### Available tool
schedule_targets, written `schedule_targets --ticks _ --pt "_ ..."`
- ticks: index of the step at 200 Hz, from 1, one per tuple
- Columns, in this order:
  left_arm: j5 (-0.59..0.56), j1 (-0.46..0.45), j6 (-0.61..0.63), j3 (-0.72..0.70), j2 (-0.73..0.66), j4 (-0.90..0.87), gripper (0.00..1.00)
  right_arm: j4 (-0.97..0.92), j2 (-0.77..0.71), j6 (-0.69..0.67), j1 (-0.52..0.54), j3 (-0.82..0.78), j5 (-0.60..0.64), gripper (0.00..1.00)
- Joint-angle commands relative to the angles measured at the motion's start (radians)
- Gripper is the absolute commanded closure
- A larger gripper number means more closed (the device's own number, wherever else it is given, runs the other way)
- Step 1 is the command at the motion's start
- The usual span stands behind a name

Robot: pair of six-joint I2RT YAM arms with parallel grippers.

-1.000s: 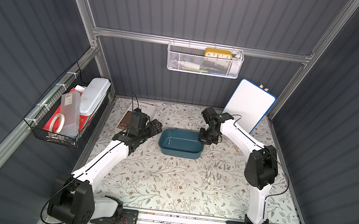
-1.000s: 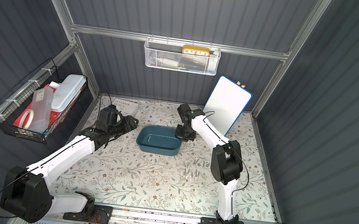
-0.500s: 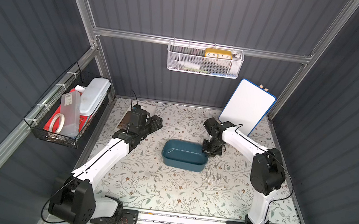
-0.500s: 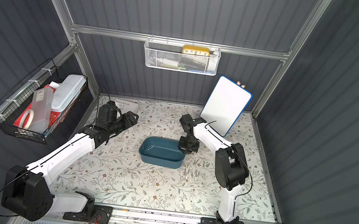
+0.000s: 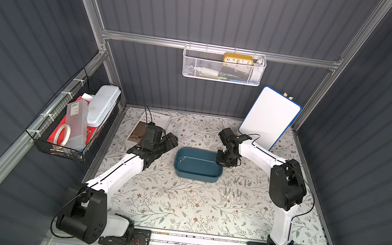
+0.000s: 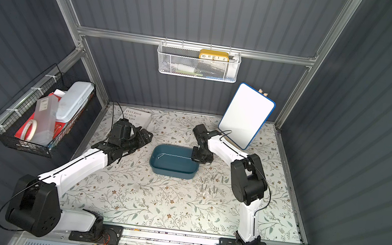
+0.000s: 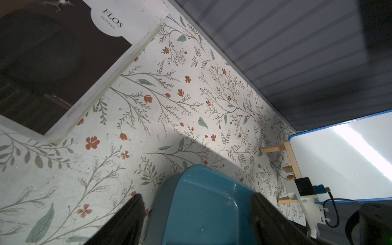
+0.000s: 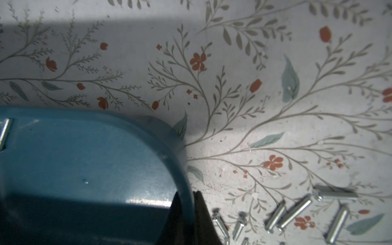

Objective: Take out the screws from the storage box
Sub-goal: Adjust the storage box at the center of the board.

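Several screws [image 8: 293, 212] beside right hand [image 8: 186, 196], box [image 8: 84, 159] pinched

A: Both top views are bright and sharp, lit evenly from overhead. The floral mat [image 5: 178, 204] carries only faint, soft shadows, while the ribbed walls stay dim.

B: The straight frame rails splay outward toward the picture edges there.

A: In the left wrist view a broad shadow band crosses the mat, and a white glare streak runs over the whiteboard [image 7: 339, 169].

B: The fingers [image 7: 127, 220] of the left gripper [image 7: 196, 198] are black, soft blurs.

A: The right wrist view is dimmer. Part of the storage box [image 8: 84, 159] lies in shadow, with one glint on its floor. The screws [image 8: 294, 212] look crisp.
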Motion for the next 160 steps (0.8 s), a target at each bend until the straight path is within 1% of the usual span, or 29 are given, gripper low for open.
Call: schedule_targets --ticks 1,32,61,85,106,125,144,160 --pt "0.025 0.002 -0.014 -0.017 0.024 0.033 0.19 0.012 0.044 -0.038 0.008 0.029 0.023 0.94" --pt "0.015 0.002 -0.019 -0.021 0.045 0.035 0.19 0.007 0.053 -0.047 0.008 0.048 0.020 0.90" --pt "0.018 0.002 -0.026 -0.033 0.056 0.051 0.19 0.023 0.033 -0.048 0.007 0.049 0.029 0.80" --pt "0.021 0.002 -0.024 -0.038 0.071 0.059 0.19 0.027 0.011 -0.049 0.008 0.051 0.043 0.75" --pt "0.014 0.002 -0.027 -0.042 0.078 0.061 0.19 0.005 -0.008 -0.054 0.008 0.063 0.066 0.74" --pt "0.015 0.002 -0.032 -0.052 0.074 0.072 0.19 -0.038 -0.041 -0.045 0.009 0.081 0.115 0.74" --pt "0.021 0.002 -0.036 -0.055 0.076 0.081 0.19 -0.085 -0.105 0.009 0.016 0.084 0.168 0.73" --pt "0.013 0.002 -0.036 -0.048 0.083 0.077 0.19 -0.082 -0.165 0.039 0.043 0.069 0.213 0.73"
